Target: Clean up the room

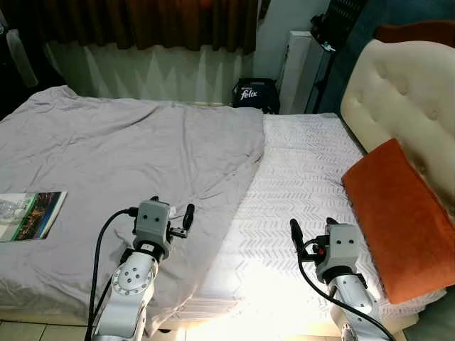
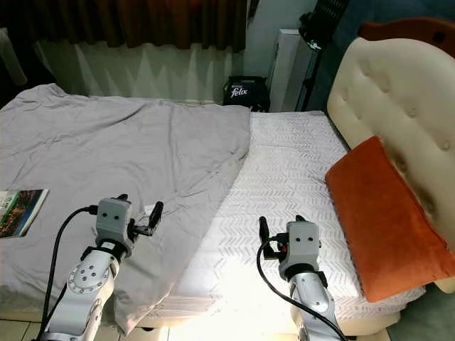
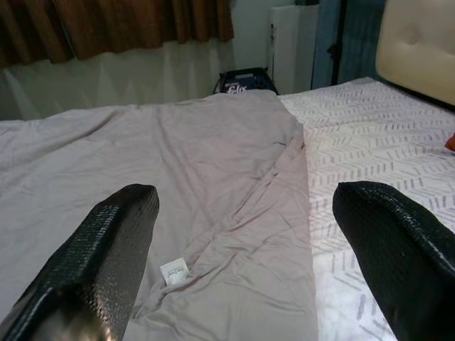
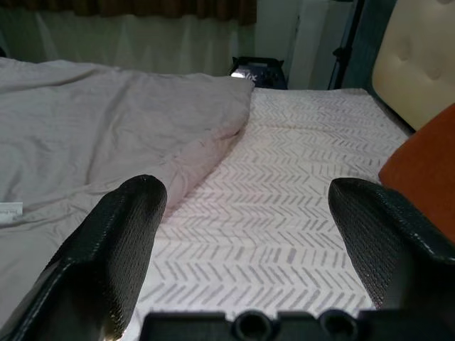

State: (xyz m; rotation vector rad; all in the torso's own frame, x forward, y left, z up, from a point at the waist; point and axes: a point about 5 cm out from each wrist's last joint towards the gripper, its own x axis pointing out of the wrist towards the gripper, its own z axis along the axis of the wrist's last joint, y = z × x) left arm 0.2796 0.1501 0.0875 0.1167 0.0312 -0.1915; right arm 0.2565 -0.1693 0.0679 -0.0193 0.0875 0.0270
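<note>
A bed stands before me. A rumpled grey blanket [image 1: 128,156] covers its left part, and a white chevron-patterned sheet [image 1: 306,163] lies bare on the right. The blanket's edge runs diagonally down the middle, and a small white tag [image 3: 174,271] shows on it. An orange pillow [image 1: 402,220] leans against the cream tufted headboard [image 1: 405,92]. A magazine [image 1: 28,215] lies on the blanket at the far left. My left gripper [image 1: 174,213] hovers open over the blanket's near edge. My right gripper [image 1: 313,229] hovers open over the sheet, left of the pillow. Both hold nothing.
Beyond the bed, a dark Felix bag [image 1: 256,94] sits on the floor under brown curtains [image 1: 142,21]. A white unit [image 1: 298,71] and a black stand [image 1: 330,28] are beside it. The bed's front edge and tiled floor [image 1: 21,330] lie just below my arms.
</note>
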